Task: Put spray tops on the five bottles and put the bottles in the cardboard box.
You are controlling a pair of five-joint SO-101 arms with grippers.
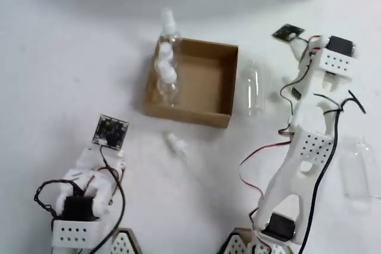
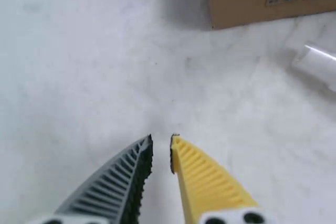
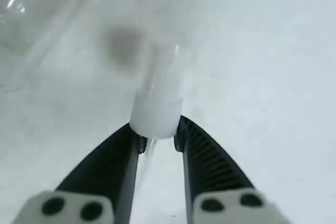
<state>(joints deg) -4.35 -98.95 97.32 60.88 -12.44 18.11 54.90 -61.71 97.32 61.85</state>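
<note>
The right claw (image 3: 157,135) is clamped on a spray top (image 3: 156,111), whose tube points back between the fingers. Just beyond it a clear bottle (image 1: 253,90) lies on its side on the surface (image 1: 71,57), its long axis running along the cardboard box (image 1: 187,114) wall. The left claw (image 2: 161,148), nearly together and empty, sits well apart, so the right arm is nearer.

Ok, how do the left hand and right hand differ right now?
The left hand has one grey and one yellow finger; the right hand has two dark ones. The left hand is nearly closed on nothing; the right hand grips a white spray top. Both hang low over the white table.
</note>
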